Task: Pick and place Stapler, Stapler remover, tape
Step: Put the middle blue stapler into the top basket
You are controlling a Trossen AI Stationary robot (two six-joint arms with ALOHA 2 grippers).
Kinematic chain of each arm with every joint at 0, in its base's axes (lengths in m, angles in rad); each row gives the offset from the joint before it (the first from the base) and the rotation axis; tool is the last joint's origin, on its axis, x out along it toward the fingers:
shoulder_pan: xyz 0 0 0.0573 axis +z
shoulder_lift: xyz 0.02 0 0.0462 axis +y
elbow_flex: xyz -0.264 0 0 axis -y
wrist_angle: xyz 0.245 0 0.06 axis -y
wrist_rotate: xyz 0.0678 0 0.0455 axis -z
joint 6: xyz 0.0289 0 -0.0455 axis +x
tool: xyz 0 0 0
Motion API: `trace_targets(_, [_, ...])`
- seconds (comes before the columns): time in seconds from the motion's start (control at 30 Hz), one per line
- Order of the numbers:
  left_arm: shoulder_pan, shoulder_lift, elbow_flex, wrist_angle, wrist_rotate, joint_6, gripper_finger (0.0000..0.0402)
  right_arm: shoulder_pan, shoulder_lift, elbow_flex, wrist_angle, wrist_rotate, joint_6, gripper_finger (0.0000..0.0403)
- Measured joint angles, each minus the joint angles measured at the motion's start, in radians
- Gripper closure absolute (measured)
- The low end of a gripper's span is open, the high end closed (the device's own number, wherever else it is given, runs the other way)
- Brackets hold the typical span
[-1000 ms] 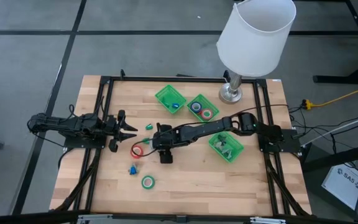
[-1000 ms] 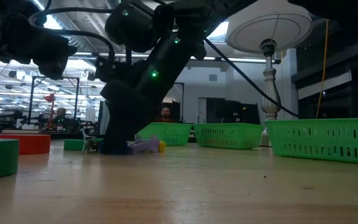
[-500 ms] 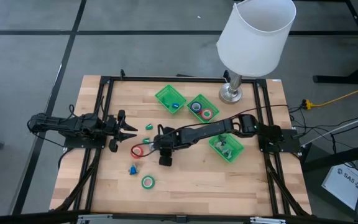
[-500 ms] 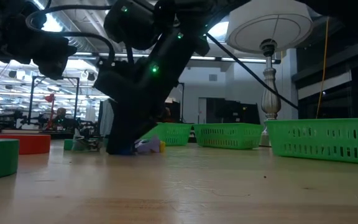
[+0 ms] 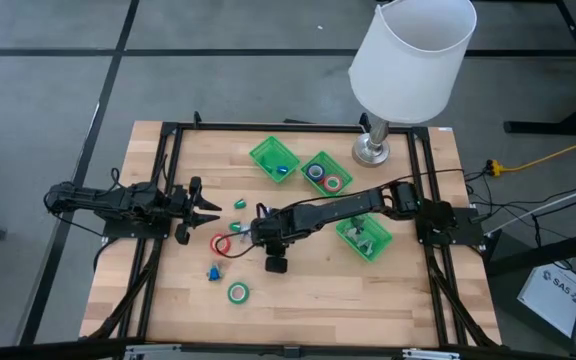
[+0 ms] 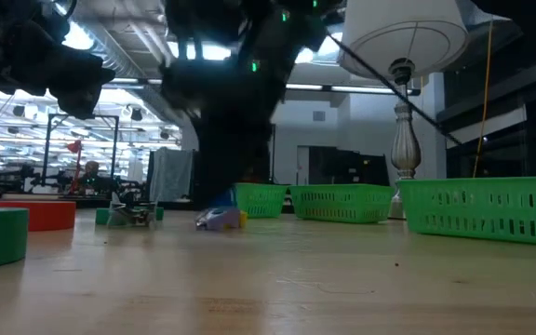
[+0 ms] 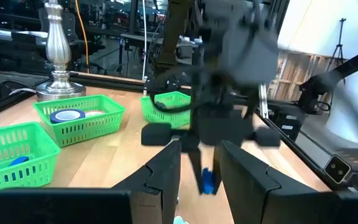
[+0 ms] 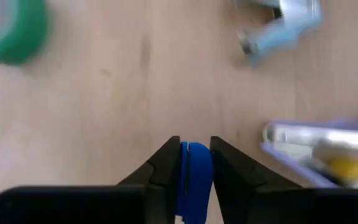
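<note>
My right gripper (image 8: 194,149) hangs over the middle of the table (image 5: 264,238), shut on a small blue thing (image 8: 195,171); what it is, I cannot tell. Below it on the wood lie a green tape roll (image 8: 5,28), a silver and light-blue stapler remover (image 8: 279,28) and a pale purple stapler with a yellow part (image 8: 319,146). A red tape ring (image 5: 222,243) lies flat left of the gripper, and a green roll (image 5: 238,292) lies nearer the front edge. My left gripper (image 5: 211,208) waits open at the table's left, holding nothing. My right gripper pinches the blue thing's upper part (image 8: 195,163) between its two fingers. The fingers come from above and point down. The thing hangs below the fingers (image 7: 209,180), clear of the table.
Three green trays stand toward the back and right: one (image 5: 274,158) holds a blue piece, one (image 5: 326,173) holds tape rolls, one (image 5: 363,235) lies under my right arm. A lamp with a white shade (image 5: 413,55) stands at the back right. Small green pieces (image 5: 239,204) lie near my left gripper.
My right gripper has risen from the table top and gone a little toward the near edge. The purple stapler has stayed on the wood where it was.
</note>
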Motion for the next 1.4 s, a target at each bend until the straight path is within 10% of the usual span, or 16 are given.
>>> trace_targets(0.7, [0.0, 0.0, 0.0, 0.0, 0.0, 0.0, 0.0295, -0.177, -0.058, 0.369, -0.229, -0.084, -0.376, 0.0326])
trace_targets(1.4, [0.0, 0.0, 0.0, 0.0, 0.0, 0.0, 0.0295, -0.515, -0.058, 0.396, -0.258, -0.088, -0.489, 0.032])
